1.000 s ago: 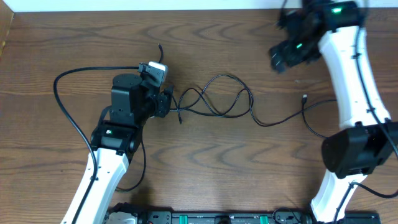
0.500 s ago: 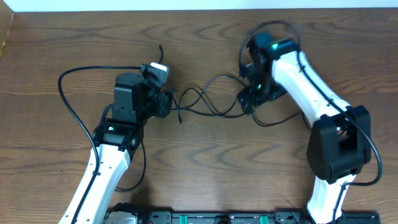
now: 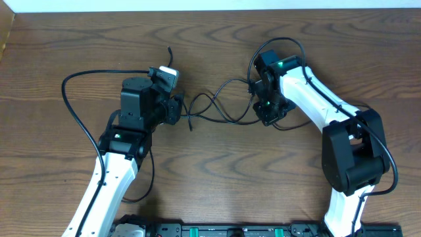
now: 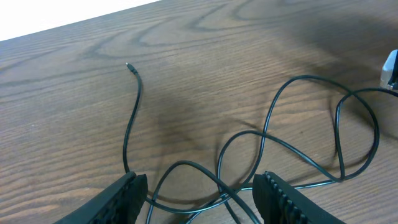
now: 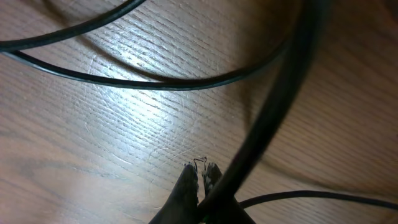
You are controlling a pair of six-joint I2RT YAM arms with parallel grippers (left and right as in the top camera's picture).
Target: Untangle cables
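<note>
A thin black cable (image 3: pixel 231 81) lies in crossing loops mid-table between the two arms. One plug tip (image 3: pixel 168 48) points toward the back. My left gripper (image 3: pixel 176 109) is open at the tangle's left end. In the left wrist view its jaws straddle the near loops (image 4: pixel 263 134) without touching them, with the gripper (image 4: pixel 202 199) well above the wood. The tip (image 4: pixel 127 65) lies beyond. My right gripper (image 3: pixel 268 113) is at the right loop. Its fingers (image 5: pixel 188 180) are pressed together and a blurred black cord (image 5: pixel 273 118) comes out from between them. Another strand (image 5: pixel 168 86) lies on the table.
The left arm's own thicker black cable (image 3: pixel 72 118) arcs out over the table's left side. The table's back edge (image 3: pixel 197 9) meets a white wall. A black rail with green connectors (image 3: pixel 230 231) runs along the front edge.
The right arm swung from the far right back corner down to the cable's right loop, and its gripper went from open to shut. The left arm and gripper stayed put.
</note>
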